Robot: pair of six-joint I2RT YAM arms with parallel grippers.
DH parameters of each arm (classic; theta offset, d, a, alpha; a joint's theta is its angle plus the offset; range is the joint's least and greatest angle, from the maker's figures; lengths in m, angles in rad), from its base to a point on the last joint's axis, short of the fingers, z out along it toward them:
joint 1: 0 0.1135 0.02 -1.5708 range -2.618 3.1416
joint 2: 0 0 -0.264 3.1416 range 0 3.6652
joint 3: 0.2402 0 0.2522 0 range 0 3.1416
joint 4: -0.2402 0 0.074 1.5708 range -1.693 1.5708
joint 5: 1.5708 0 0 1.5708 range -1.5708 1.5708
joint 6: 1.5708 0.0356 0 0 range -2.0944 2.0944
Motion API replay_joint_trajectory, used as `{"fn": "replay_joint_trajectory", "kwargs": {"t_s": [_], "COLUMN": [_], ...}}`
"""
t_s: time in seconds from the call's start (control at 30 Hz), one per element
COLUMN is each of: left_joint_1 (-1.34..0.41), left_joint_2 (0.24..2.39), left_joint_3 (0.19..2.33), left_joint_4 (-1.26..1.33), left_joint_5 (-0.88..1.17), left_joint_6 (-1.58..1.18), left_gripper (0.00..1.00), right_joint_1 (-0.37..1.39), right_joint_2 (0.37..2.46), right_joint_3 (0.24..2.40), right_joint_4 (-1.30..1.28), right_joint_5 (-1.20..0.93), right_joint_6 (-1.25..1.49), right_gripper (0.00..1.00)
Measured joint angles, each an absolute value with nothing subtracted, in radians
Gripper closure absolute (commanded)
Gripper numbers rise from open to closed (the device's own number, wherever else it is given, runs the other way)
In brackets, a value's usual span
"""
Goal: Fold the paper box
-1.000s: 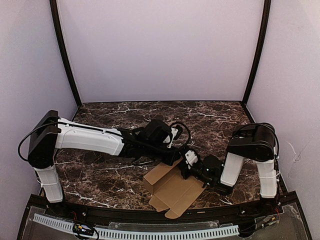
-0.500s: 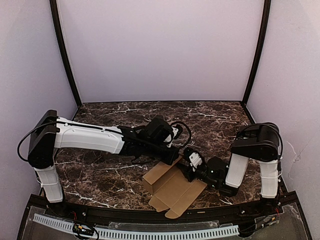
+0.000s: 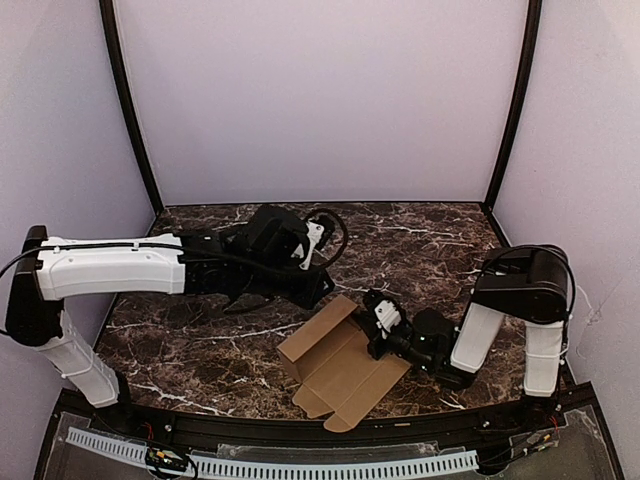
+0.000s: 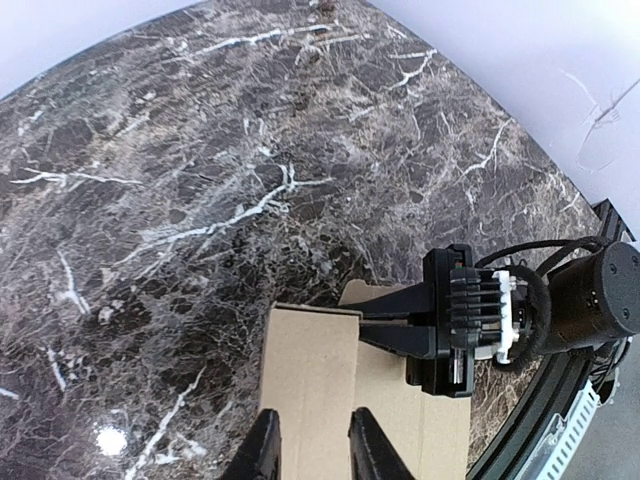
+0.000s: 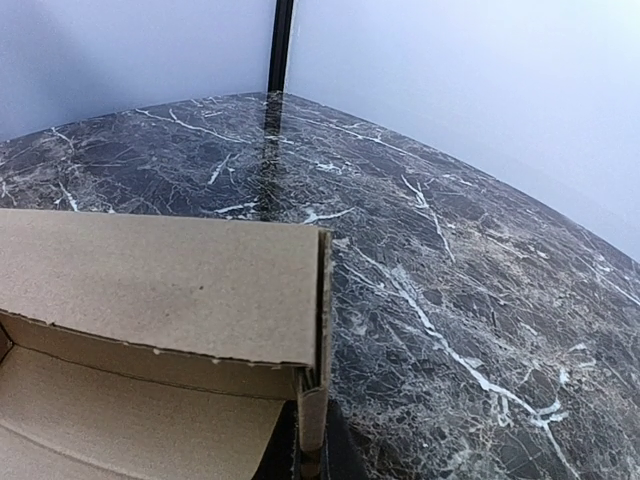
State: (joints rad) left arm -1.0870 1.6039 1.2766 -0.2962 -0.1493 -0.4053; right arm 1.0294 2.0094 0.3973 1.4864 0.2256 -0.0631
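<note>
The paper box (image 3: 338, 368) is tan cardboard, partly folded, lying open near the table's front edge with one long wall raised. My right gripper (image 3: 373, 326) is shut on the box's right end wall; in the right wrist view the thin cardboard edge (image 5: 314, 420) stands pinched between the fingers, with the raised wall (image 5: 160, 280) stretching left. My left gripper (image 3: 322, 289) is open and empty, just behind the box and apart from it. In the left wrist view its gripper (image 4: 312, 452) frames the box (image 4: 310, 370) below, and the right gripper (image 4: 462, 322) shows at the box's end.
The dark marble table (image 3: 420, 240) spreads behind and to both sides. Lilac walls and black corner posts (image 3: 512, 110) close it in. A black rail with a white strip (image 3: 300, 462) runs along the front edge.
My left arm has pulled back to the left and away from the box. The box has shifted slightly left. My right gripper has just closed on the end wall.
</note>
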Motion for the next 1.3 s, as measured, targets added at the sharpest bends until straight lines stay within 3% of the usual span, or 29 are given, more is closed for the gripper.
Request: {"fn": "replay_joint_trajectory", "kwargs": {"t_s": [0.17,0.33,0.7,0.93,1.3], "left_joint_1": [-1.087,-1.087,-1.087,-1.087,-1.087], "left_joint_2": [1.443,1.336,1.247,1.243,1.316], "left_joint_3": [1.180,1.068,0.956,0.947,0.962], "left_joint_4": [-0.340,-0.404,-0.467,-0.467,-0.456], "left_joint_5": [-0.211,-0.276,-0.325,-0.340,-0.337], "left_joint_6": [-0.426,-0.454,-0.497,-0.493,-0.440], "left_gripper": [0.63,0.60,0.58,0.57,0.56], "right_joint_1": [1.030,1.030,1.012,0.984,0.966], "right_joint_2": [1.966,1.962,1.979,1.901,1.501], "right_joint_3": [0.405,0.456,0.585,0.581,0.534], "right_joint_4": [1.441,1.404,1.307,1.147,0.672], "right_joint_5": [0.225,0.204,-0.010,-0.106,-0.135], "right_joint_6": [-0.086,-0.112,-0.134,-0.142,-0.066], "right_gripper": [1.00,0.99,0.62,0.57,0.45]}}
